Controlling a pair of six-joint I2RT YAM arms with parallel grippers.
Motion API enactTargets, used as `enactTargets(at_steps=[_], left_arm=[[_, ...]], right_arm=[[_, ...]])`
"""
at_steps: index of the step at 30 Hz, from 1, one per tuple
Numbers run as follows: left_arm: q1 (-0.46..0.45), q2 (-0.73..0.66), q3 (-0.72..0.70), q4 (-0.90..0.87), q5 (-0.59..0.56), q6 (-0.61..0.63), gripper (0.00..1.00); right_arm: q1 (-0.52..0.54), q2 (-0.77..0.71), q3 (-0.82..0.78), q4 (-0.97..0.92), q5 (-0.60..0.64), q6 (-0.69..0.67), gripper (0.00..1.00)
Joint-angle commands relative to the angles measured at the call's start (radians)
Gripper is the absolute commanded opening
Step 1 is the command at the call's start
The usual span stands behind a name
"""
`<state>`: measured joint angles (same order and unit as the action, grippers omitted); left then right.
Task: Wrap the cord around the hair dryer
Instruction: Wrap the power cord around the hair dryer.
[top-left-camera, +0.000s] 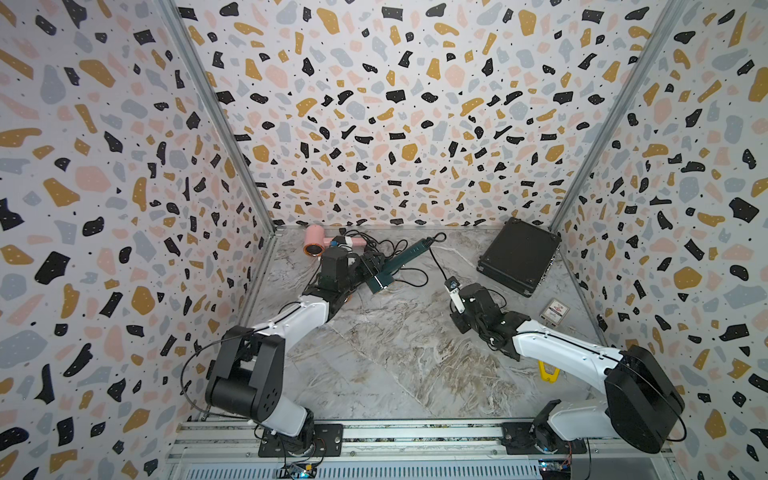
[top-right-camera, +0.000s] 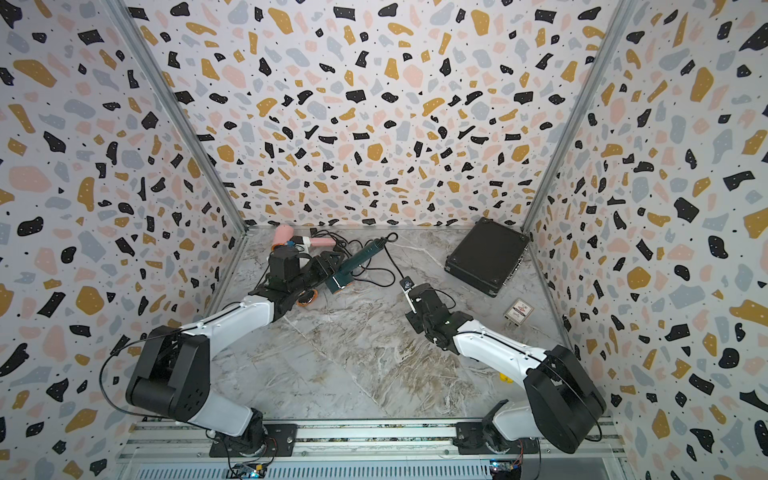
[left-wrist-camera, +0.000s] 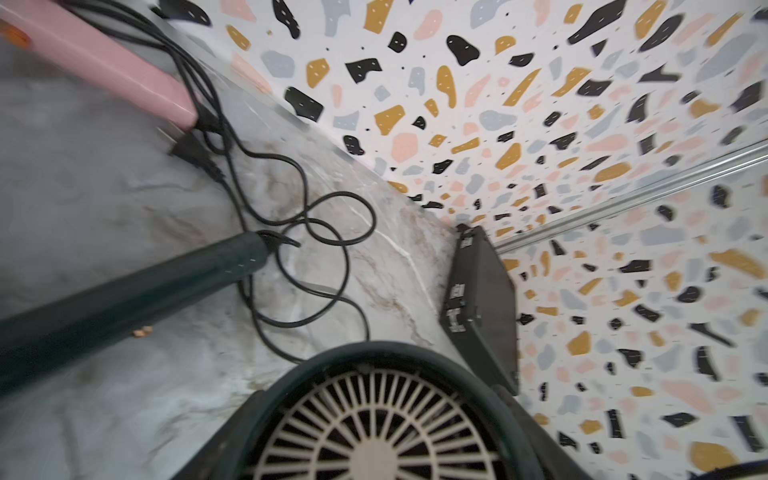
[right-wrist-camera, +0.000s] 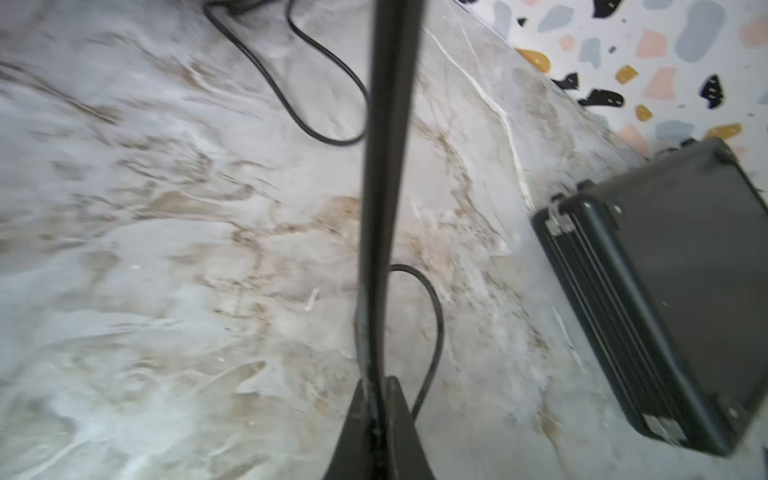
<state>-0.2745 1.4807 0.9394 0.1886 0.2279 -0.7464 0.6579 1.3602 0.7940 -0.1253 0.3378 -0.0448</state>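
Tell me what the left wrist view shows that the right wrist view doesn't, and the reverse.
Only the left wrist view: the green hair dryer with its intake grille close to the lens, the pink hair dryer, and a plug lying on the table. Only the right wrist view: the right gripper shut on a taut cord. Both: the black case, slack cord loops and the marble table.
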Motion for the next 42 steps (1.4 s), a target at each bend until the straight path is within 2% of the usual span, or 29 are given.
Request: enactTargets(at_steps=[1,4,9,13,16,21,23,25,27,30,33,38,42], left_arm=[[0.041,-0.131,0.082,-0.34,-0.173,0.3,0.0],[0.101,-0.187,0.151,-0.554,-0.214,0.437,0.0],[0.189,-0.181,0.291,-0.881,-0.263,0.637,0.0],[0.29,-0.193,0.292,-0.955,-0.242,0.701,0.0],[0.338,-0.208,0.272,-0.968,-0.252,0.718,0.0],[0.363,-0.189,0.281,-0.968,-0.304,0.716,0.0],[0.364,-0.168,0.295,-0.975,-0.287,0.704,0.0],[0.363,-0.153,0.3,-0.971,-0.225,0.684,0.0],[0.343,-0.138,0.308,-0.966,-0.195,0.668,0.0],[0.276,-0.112,0.327,-0.982,-0.247,0.677,0.0],[0.242,-0.093,0.337,-0.983,-0.246,0.668,0.0],[0.178,-0.061,0.343,-0.974,-0.271,0.665,0.0],[0.127,-0.037,0.353,-0.97,-0.269,0.667,0.0]], right_arm=[[-0.107,-0.053,0.093,-0.162,0.084,0.022,0.0],[-0.195,-0.048,0.123,-0.172,0.057,0.026,0.0],[-0.315,-0.02,0.148,-0.18,0.068,0.039,0.0],[-0.41,-0.011,0.149,-0.171,0.024,0.04,0.0],[-0.441,-0.003,0.154,-0.173,0.006,0.014,0.0],[-0.443,-0.018,0.154,-0.176,0.007,-0.031,0.0],[-0.437,-0.051,0.143,-0.173,-0.033,-0.038,0.0],[-0.404,-0.094,0.109,-0.122,-0.065,-0.056,0.0],[-0.326,-0.121,0.094,-0.094,-0.051,-0.115,0.0],[-0.198,-0.153,0.071,-0.041,-0.037,-0.232,0.0],[-0.09,-0.193,0.062,0.0,-0.076,-0.318,0.0],[0.057,-0.206,0.148,-0.07,-0.177,-0.355,0.0],[0.177,-0.143,0.243,-0.12,-0.231,-0.38,0.0]])
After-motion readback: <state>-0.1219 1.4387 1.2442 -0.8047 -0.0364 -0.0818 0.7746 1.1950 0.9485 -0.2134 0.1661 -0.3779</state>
